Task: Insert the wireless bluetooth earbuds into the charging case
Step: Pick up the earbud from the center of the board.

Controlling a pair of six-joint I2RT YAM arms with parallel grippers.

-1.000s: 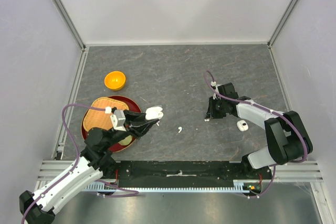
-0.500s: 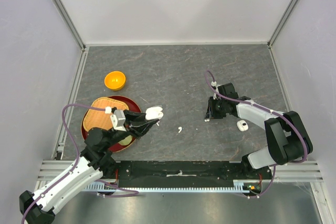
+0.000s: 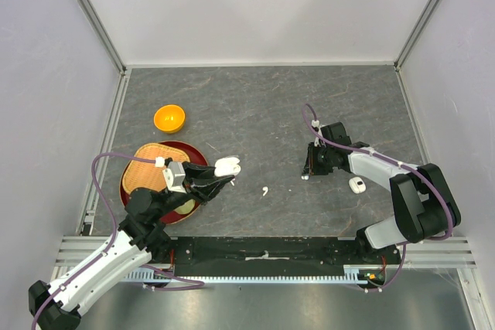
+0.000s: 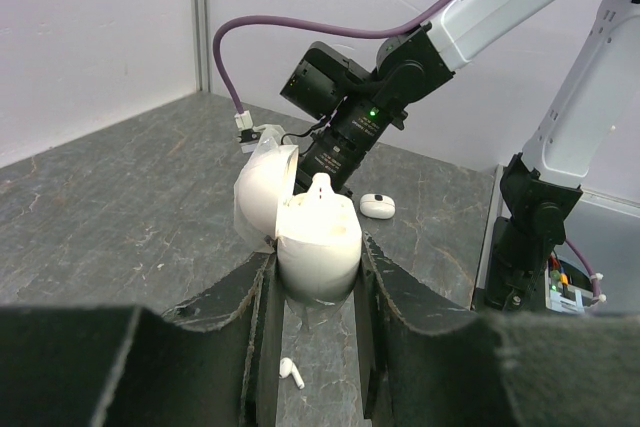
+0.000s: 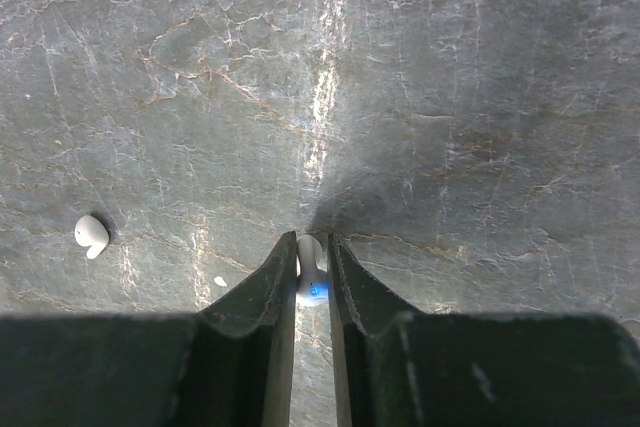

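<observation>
**Right pincer on an earbud at the table; left pincer holding the case open**

Top view. Your left pincer (image 3: 220,176) was pressed together on the open charging case (image 3: 227,165), carried clear of the table. Your right pincer (image 3: 308,173) stood tips-down on the table, well apart from the left one. A loose earbud (image 3: 264,190) lay between the two pincers, nearer the left. Risk: a low transfer toward the case could sweep it away. A closed case (image 3: 356,185) sat just behind the right pincer, beside its forearm. Behind the left pincer a red tray (image 3: 124,187) carried a woven mat (image 3: 151,164). Beyond the tray an orange bowl (image 3: 169,118) showed nothing inside.

Left wrist view. The fingers clamped the case body on both sides, with the lid hinged back. Risk: a downward push from the right pincer could tilt the case in that grip or knock the lid. One seated earbud (image 4: 320,185) showed above the case mouth. You could not tell whether the other pocket was filled. The loose earbud (image 4: 291,372) lay on the table below the tips.

Right wrist view. The tips were nearly together, pinching the pinched earbud (image 5: 311,272) right at the table surface, with only a sliver showing. Risk: a glossy, rounded part held at the very tips may squirt out on the lift. Its stem direction was hidden, so it might meet the pocket crooked and jam on the rim. The loose earbud (image 5: 91,234) lay well off to one side of the tips.
</observation>
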